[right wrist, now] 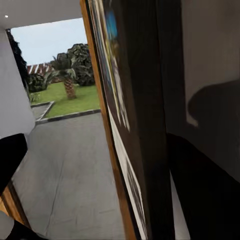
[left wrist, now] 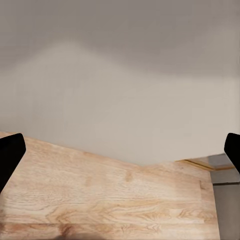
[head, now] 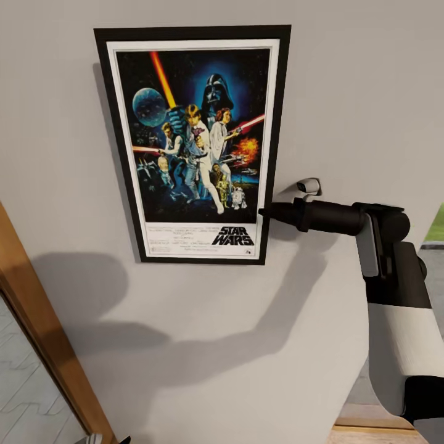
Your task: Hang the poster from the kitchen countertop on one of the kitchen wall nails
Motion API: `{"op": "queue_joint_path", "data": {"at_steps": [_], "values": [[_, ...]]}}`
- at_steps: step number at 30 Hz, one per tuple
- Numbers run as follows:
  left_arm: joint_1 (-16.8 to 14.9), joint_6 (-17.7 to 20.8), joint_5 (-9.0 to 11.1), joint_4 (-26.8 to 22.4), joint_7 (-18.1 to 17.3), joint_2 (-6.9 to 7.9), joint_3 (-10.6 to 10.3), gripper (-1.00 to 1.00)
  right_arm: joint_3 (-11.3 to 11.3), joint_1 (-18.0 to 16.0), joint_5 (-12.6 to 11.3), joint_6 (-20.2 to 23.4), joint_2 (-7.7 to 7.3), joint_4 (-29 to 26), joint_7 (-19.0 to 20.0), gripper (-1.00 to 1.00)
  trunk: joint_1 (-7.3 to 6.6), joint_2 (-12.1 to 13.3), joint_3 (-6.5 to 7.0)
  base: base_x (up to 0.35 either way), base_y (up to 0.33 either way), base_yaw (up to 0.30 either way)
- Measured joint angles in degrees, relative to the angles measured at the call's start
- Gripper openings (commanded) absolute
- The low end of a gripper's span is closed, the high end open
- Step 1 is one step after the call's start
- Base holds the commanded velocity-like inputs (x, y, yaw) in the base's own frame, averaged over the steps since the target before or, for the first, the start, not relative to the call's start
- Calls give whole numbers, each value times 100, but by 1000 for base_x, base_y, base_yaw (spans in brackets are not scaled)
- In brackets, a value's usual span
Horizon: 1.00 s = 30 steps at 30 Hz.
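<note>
The Star Wars poster (head: 192, 145) stands upright and flat against the plain light-grey wall (head: 357, 92), its black frame casting a shadow to its left. My right gripper (head: 283, 200) reaches in from the right at the poster's lower right edge, one black finger (head: 280, 213) in front of the frame. In the right wrist view the poster (right wrist: 132, 125) runs edge-on between the jaws; it lies against one finger (right wrist: 205, 195), with a clear gap to the other (right wrist: 11, 157), so the right gripper (right wrist: 107, 175) is open. My left gripper (left wrist: 120, 155) hangs open and empty. The wall hook is visible just above my right gripper and the countertop is in the left wrist view.
A wooden door frame (head: 43, 320) slants up the lower left, with tiled floor beyond it. The left wrist camera faces a light wood surface (left wrist: 110, 200) below grey wall. Through a doorway, paved ground (right wrist: 65, 165) and a lawn with a palm lie outside.
</note>
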Motion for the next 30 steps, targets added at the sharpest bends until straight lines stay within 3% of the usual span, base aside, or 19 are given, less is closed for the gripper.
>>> {"op": "queue_joint_path", "data": {"at_steps": [5,11,12,21,23,26,28,29,30], "values": [[0,0,5,0,0,5,-1,100,0,0,0,5,1,-4,-8,100,1,0,0,-11,0,0],[-1,-1,4,2,-2,6,-2,100,-1,-1,-23,18,3,-8,-12,100,3,0,1,-234,0,0],[-1,-1,2,1,-2,5,-1,100,-2,-1,57,-35,1,-4,-23,100,5,3,0,-307,0,0],[-1,0,7,0,0,5,-2,100,-2,39,-182,-53,0,-38,6,100,2,2,0,-245,0,0],[-1,-1,7,0,-2,7,-2,100,1,218,-191,-137,1,-83,76,100,2,2,0,-26,0,0],[-1,0,7,0,-1,8,-1,100,5,833,-197,-596,-22,-213,363,100,1,2,0,-11,0,0],[0,0,8,0,0,8,-1,100,6,1350,-185,-1008,-40,-246,543,100,1,3,-1,-4,0,0],[0,-1,6,0,0,10,1,100,6,1870,-172,-1432,-58,-254,647,100,0,1,-1,-2,0,0],[0,0,7,0,0,12,0,100,7,2172,-164,-1594,-61,-253,671,100,1,3,-1,-1,0,0]]}}
